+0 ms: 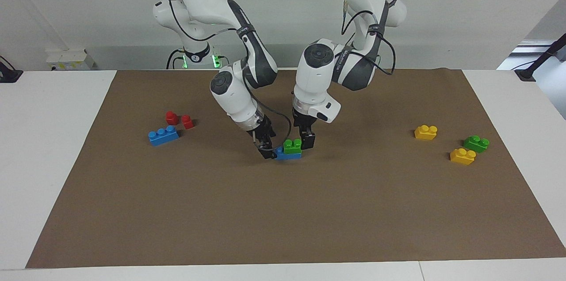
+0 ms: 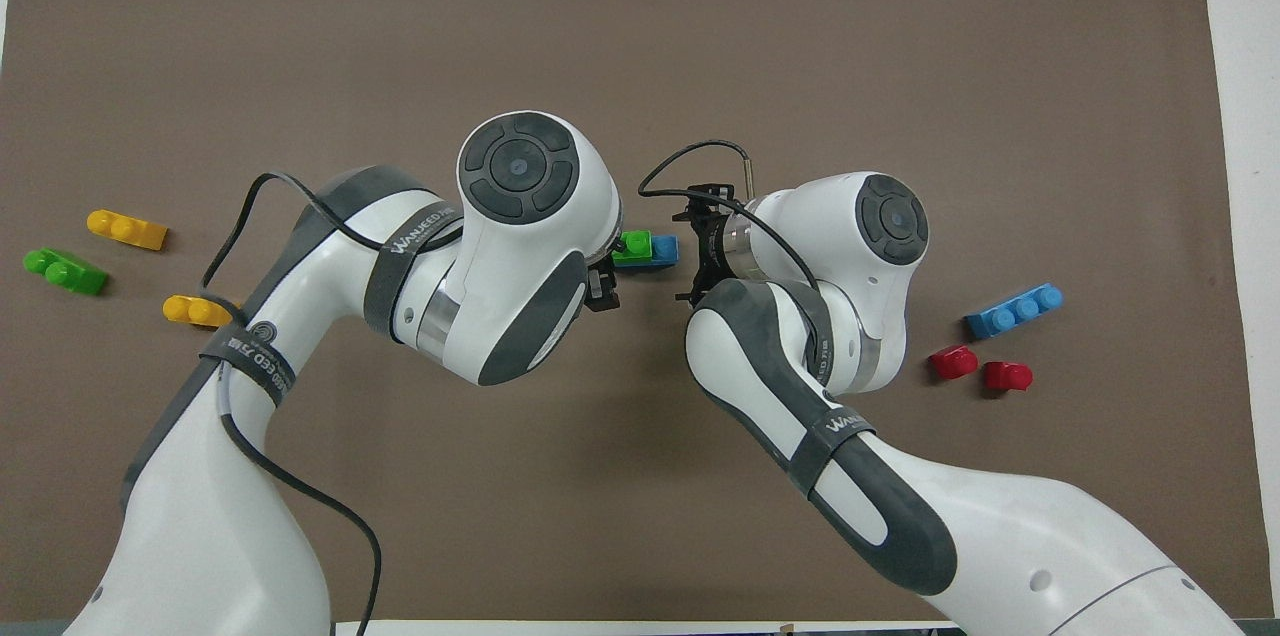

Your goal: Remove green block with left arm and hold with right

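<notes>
Green block [image 1: 292,146] sits on a blue brick [image 1: 280,153] mid-mat [image 1: 309,210], between the two grippers. Left gripper [image 1: 308,140] is well above the block's end toward the left arm's side, fingers open, not gripping it. Right gripper [image 1: 266,150] is down at the blue brick's end, fingers open. Another green brick [image 1: 476,143] lies by two yellow bricks [image 1: 426,132] at the left arm's end
</notes>
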{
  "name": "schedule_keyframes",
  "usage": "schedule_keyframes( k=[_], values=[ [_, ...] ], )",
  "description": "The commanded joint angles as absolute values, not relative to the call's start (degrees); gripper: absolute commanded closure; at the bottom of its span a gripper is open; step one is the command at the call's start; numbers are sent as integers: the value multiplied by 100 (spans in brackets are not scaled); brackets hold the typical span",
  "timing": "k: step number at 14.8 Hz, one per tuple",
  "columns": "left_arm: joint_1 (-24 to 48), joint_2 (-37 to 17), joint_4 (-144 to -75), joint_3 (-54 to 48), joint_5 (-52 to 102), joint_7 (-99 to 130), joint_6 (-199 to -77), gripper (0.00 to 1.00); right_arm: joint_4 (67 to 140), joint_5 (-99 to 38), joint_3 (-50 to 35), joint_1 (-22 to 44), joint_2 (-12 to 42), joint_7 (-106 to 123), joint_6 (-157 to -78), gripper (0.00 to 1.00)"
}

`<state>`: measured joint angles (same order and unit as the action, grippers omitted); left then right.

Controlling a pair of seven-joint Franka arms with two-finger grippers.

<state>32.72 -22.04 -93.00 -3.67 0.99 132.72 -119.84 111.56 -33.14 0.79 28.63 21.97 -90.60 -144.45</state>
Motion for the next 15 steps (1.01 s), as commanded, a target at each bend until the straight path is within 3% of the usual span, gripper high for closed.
schedule_keyframes(
  k=[1,6,9,10,14,15],
  values=[
    [3366,-2320,-9281,-290,-26,13526,-12163,0,11127,-3524,88,2918,2311,-8842,-14695,2],
    [3488,-2364,-9552,-281,-114,13860,-12356,0,11145,-3533,88,2918,2320,-8816,-14730,6],
    [3542,-2338,-9694,-281,-123,13974,-12524,0,11162,-3533,97,2918,2320,-8798,-14748,25],
    [3542,-2338,-9694,-281,-123,13983,-12533,0,11162,-3525,97,2918,2320,-8798,-14748,33],
    [3630,-2355,-9782,-281,-228,14115,-12647,0,11162,-3525,97,2988,2320,-8754,-14775,94],
    [3630,-2355,-9791,-281,-229,14124,-12665,0,11162,-3524,97,2997,2320,-8597,-14774,100]
  ],
)
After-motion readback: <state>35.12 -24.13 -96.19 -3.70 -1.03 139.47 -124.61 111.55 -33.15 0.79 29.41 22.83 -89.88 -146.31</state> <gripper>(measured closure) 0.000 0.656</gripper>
